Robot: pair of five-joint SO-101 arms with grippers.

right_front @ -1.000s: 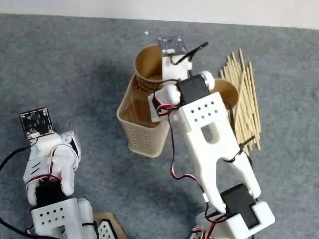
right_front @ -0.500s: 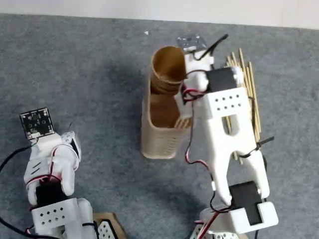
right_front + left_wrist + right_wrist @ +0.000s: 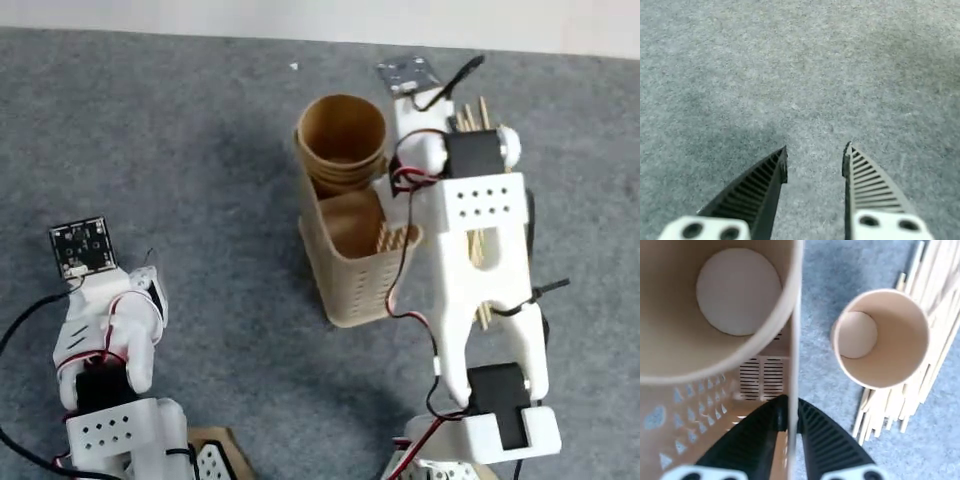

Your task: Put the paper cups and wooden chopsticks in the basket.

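Note:
A cream slotted basket (image 3: pixel 365 285) stands in the middle of the grey carpet with a stack of brown paper cups (image 3: pixel 342 130) in its far end. My right gripper (image 3: pixel 791 402) is shut on the basket's thin side wall (image 3: pixel 700 405), next to the stacked cup (image 3: pixel 740 290). A loose paper cup (image 3: pixel 880 337) stands upright on the carpet just beyond that wall, touching a pile of wooden chopsticks (image 3: pixel 930 315). In the high view the right arm covers most of the chopsticks (image 3: pixel 478 120). My left gripper (image 3: pixel 815 150) is open over bare carpet, far from the basket.
The left arm (image 3: pixel 105 330) sits at the near left, with open grey carpet (image 3: pixel 200 150) between it and the basket. A brown board corner (image 3: pixel 215 440) shows at the front edge. A pale wall runs along the far side.
The right arm has swung right, dragging and turning the basket with the cups toward the chopsticks. The loose cup is now hidden under that arm. The left arm has barely shifted.

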